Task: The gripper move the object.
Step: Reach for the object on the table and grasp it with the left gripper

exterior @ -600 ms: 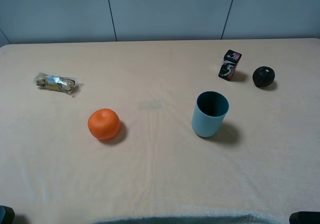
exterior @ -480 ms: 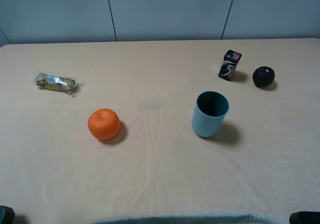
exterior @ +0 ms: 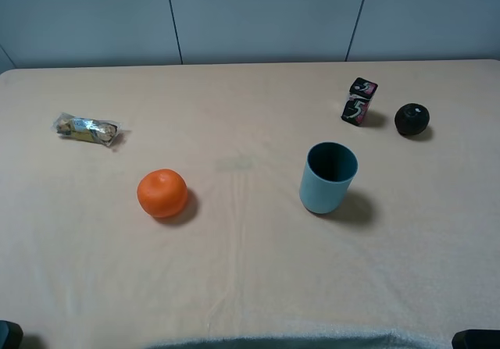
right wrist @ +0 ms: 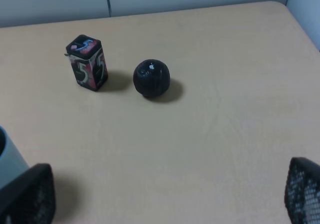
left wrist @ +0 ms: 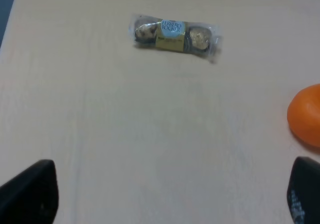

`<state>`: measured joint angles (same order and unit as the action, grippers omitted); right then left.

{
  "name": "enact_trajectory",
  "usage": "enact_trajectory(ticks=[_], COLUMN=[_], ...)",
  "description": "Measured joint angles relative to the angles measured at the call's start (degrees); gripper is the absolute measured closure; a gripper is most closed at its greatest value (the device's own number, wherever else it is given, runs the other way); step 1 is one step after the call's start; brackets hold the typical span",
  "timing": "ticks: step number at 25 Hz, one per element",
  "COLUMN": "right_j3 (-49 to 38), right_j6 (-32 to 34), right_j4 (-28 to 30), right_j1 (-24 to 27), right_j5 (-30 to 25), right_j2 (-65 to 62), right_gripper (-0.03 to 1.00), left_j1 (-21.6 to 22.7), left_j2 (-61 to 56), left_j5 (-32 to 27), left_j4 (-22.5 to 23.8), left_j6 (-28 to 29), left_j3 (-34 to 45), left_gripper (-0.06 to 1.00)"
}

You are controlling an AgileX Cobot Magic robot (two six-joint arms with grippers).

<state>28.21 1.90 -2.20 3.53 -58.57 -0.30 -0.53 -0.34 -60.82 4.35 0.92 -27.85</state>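
My left end effector point(left wrist: 167, 196) gapes empty, short of the chocolate packet point(left wrist: 175, 34) lying flat on the counter point(left wrist: 125, 134). Its slick, low wrapper could skid away if I close too high.

I'm seeing the Ferrero Rocher packet point(exterior: 87, 129) lying far left on the table point(exterior: 250, 279), the orange point(exterior: 162, 193) sitting nearer me, to its right. The cup point(exterior: 328, 179) is standing right of centre; behind it the small box point(exterior: 358, 101), the ball point(exterior: 411, 119) just beside, further right.
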Motion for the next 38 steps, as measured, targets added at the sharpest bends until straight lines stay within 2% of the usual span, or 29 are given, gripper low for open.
enact_trajectory(ticks=[14, 26, 32, 38], right_j3=[0.0, 0.0, 0.0, 0.0], right_j6=[0.0, 0.0, 0.0, 0.0], right_j4=[0.0, 0.0, 0.0, 0.0], right_j1=[0.0, 0.0, 0.0, 0.0], right_j5=[-0.06, -0.06, -0.06, 0.0], right_j2=[0.0, 0.0, 0.0, 0.0], right_gripper=[0.27, 0.27, 0.27, 0.27], left_j1=[0.0, 0.0, 0.0, 0.0], left_j2=[1.58, 22.83, 33.32, 39.97], left_j5=[-0.19, -0.66, -1.64, -1.87], left_j4=[0.0, 0.0, -0.11, -0.19], left_j6=[0.89, 0.89, -0.92, -0.02], left_j3=[-2.43, -12.25, -17.53, -21.24], left_gripper=[0.02, 0.02, 0.02, 0.02])
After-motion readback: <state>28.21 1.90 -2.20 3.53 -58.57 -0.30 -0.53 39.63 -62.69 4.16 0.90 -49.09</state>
